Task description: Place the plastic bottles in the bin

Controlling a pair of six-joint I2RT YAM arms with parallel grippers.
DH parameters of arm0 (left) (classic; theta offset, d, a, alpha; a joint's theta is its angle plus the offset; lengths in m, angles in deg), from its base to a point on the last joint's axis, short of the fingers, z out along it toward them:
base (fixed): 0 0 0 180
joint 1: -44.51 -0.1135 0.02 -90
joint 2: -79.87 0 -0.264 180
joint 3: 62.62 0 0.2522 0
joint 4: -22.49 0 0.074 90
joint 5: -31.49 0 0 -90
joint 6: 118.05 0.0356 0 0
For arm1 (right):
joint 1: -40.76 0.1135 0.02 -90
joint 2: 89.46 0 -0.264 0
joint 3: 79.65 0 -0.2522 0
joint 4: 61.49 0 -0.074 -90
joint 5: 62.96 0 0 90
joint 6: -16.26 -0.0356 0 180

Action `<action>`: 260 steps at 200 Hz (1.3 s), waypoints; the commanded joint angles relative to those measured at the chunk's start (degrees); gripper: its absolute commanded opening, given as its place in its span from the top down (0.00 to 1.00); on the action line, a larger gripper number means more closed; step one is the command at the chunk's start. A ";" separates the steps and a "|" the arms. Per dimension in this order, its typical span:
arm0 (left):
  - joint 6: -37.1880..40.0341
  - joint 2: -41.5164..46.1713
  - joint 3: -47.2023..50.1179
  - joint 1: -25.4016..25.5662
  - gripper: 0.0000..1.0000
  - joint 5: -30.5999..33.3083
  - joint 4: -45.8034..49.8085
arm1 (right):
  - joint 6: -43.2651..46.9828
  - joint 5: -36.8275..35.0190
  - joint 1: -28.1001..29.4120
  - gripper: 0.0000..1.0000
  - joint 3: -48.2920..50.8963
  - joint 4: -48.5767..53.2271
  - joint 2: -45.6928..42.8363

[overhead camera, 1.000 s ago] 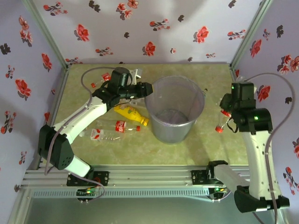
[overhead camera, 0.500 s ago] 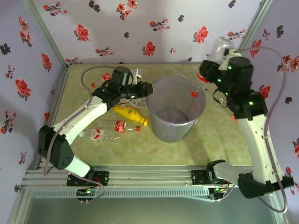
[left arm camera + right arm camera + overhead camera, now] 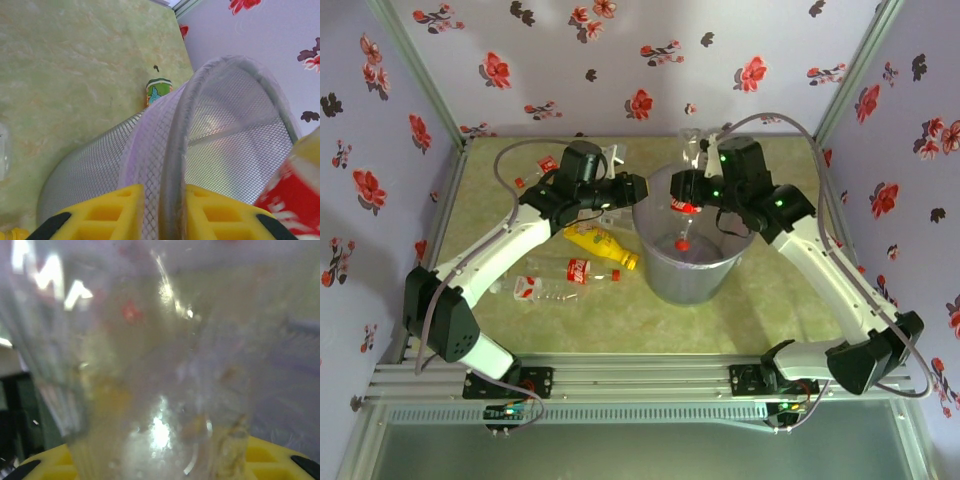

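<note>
Currently: right gripper (image 3: 685,190) holds a clear bottle (image 3: 683,207) above the bin (image 3: 705,285).
Right fingers are closed on the bottle body, which has a red label and its red cap pointing down into the bin opening. The left gripper (image 3: 165,200) straddles the bin rim on the left side, one yellow finger (image 3: 117,207) outside the mesh wall and one inside, both closing on it. A yellow bottle (image 3: 595,242) and two clear red-labelled bottles (image 3: 575,270) lie on the table (image 3: 500,220), left of the bin.
</note>
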 commanded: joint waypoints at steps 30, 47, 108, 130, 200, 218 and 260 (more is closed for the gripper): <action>0.70 -1.37 -1.18 0.36 0.78 1.85 0.78 | 3.17 3.89 1.98 0.74 7.06 0.57 -0.98; 0.53 -1.32 -0.91 0.36 0.79 2.21 0.36 | 3.46 3.60 1.97 0.72 10.26 -0.06 -1.42; 0.37 -1.26 -0.54 0.39 0.84 2.65 -0.28 | 3.24 2.07 2.06 0.55 17.99 -3.47 -2.50; 0.20 -1.36 -0.27 0.36 0.86 2.65 -0.63 | 3.45 1.73 2.07 0.44 18.05 -3.04 -2.11; 0.23 -1.11 -0.14 0.38 0.89 3.60 -0.63 | 6.00 -1.08 2.05 0.22 12.52 2.68 -3.62; 0.37 -1.16 -0.19 0.36 0.90 4.06 -0.73 | 6.76 -2.24 1.98 0.18 10.24 4.55 -4.87; 0.05 -0.97 -0.08 0.37 0.94 5.26 -1.03 | 5.29 -11.08 0.08 0.18 2.55 7.75 -8.22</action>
